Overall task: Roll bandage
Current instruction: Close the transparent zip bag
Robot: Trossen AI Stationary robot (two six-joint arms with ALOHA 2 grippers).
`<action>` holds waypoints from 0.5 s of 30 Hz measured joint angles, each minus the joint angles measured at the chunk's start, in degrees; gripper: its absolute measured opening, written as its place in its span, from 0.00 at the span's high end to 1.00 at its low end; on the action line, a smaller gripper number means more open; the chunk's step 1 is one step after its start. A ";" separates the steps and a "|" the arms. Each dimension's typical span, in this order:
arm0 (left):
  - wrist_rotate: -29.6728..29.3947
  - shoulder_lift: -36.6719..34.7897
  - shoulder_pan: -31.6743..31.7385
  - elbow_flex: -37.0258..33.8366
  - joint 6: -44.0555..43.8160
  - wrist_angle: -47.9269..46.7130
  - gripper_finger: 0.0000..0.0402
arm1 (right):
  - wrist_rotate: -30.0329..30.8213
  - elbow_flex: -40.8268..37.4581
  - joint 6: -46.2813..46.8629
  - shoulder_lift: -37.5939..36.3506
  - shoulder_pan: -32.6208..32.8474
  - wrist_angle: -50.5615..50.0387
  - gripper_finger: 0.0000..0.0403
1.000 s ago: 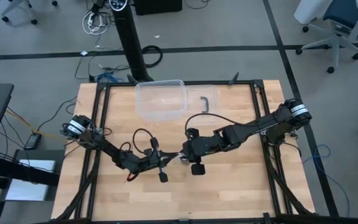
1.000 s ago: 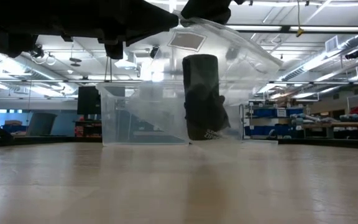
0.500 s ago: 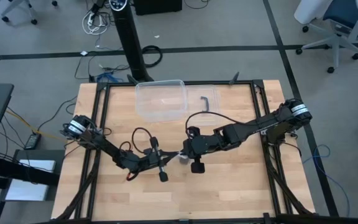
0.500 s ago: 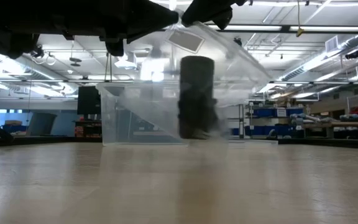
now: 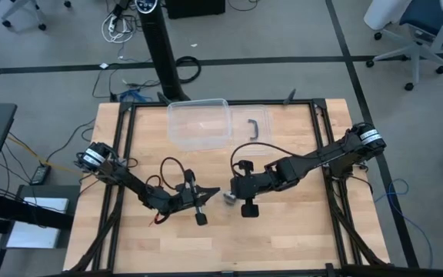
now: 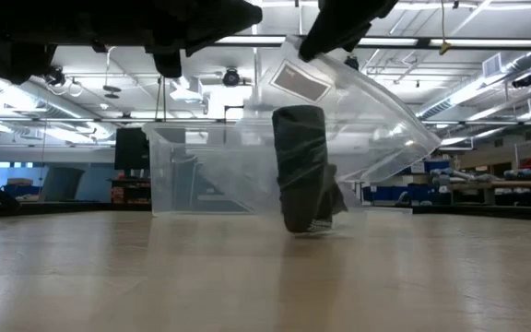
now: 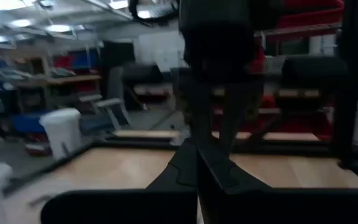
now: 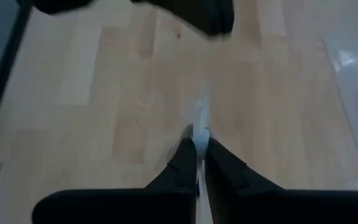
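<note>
1. Right end effector (image 5: 227,198) sits at mid-bench, fingers pinched together on the edge of a crinkly clear plastic bag (image 6: 358,101); in the right wrist view a thin clear film (image 8: 199,134) runs between the two dark fingertips.
2. Bandage (image 6: 302,166) is a black cylinder roll standing roughly upright inside that bag, bottom end at or just above the bench top in the low view, slightly tilted. The bag's top is lifted up toward the right end effector.
3. In the high view the roll itself is not distinguishable; only a pale patch of bag shows at the right fingertips.
4. Left end effector (image 5: 212,190) is just beside the right one, tips facing it, fingers closed together with nothing between them. The left wrist view shows its two fingers (image 7: 197,165) meeting in a point.
5. Clear plastic box (image 5: 199,123) sits at the far edge of the bench (image 5: 298,231), well apart from both end effectors. Its lid with the black handle (image 5: 257,125) lies just beside it.
6. In the low view the box is behind the bagged roll.
</note>
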 joint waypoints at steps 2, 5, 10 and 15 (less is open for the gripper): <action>1.73 0.00 0.01 -0.02 -3.30 -2.76 1.00 | -0.03 0.00 -0.15 -0.13 0.11 0.19 0.97; 7.25 0.01 1.08 0.19 -8.64 -8.59 0.97 | -0.05 0.00 -0.21 -0.13 0.04 0.39 0.97; 9.54 0.02 2.72 1.51 -14.03 -11.70 0.84 | -0.17 0.00 -0.36 -0.15 0.04 0.66 0.97; 9.93 0.02 3.46 1.95 -14.38 -13.37 0.71 | -0.78 0.00 -1.22 -0.17 0.04 0.71 0.97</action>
